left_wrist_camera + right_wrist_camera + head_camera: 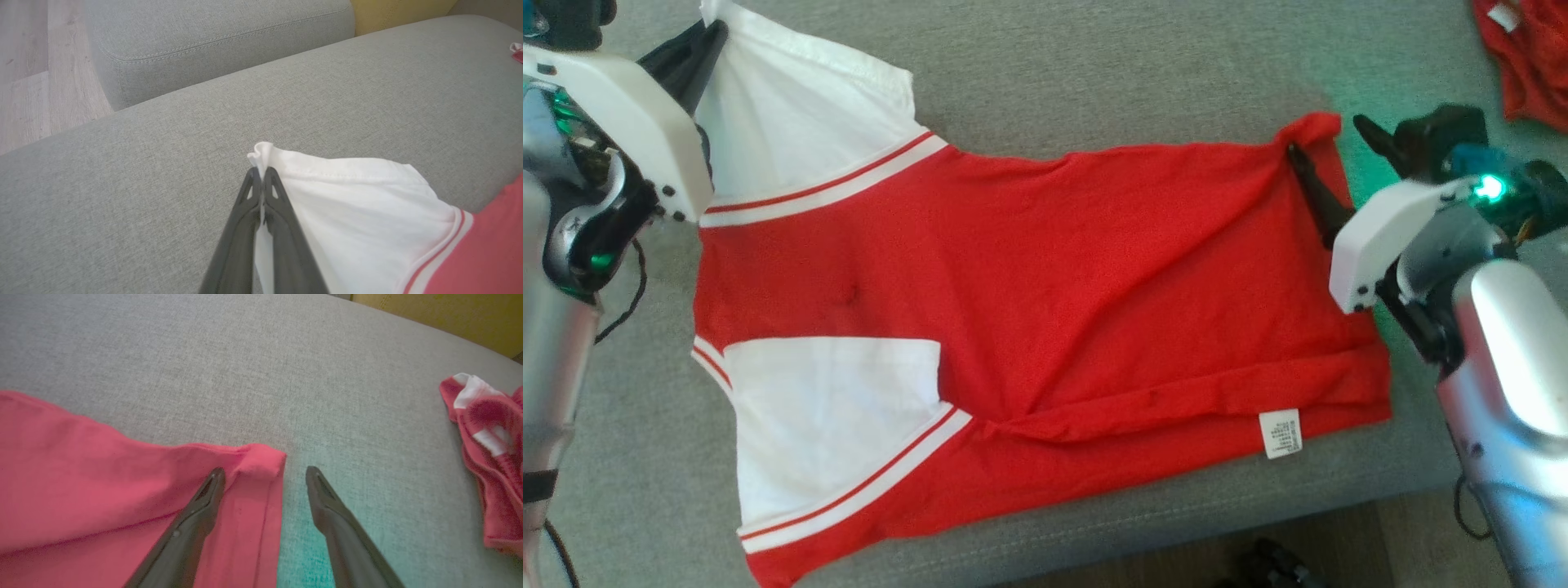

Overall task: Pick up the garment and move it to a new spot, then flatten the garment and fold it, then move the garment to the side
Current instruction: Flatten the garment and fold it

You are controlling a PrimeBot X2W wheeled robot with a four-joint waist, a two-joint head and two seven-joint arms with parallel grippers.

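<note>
Garment [1045, 310] sleeve tip in the pinching left claw [261, 173]; hem corner inside the spread right claw [265, 470].

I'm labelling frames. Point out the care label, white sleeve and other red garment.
care label [1281, 434]: head view, middle of the tag.
white sleeve [359, 196]: left wrist view, its flat middle.
other red garment [496, 477]: right wrist view, crumpled red body.

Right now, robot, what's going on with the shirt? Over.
Left gripper shut on white sleeve. Right gripper open, astride red corner. Shirt spread on sofa. Other red garment well clear.
</note>
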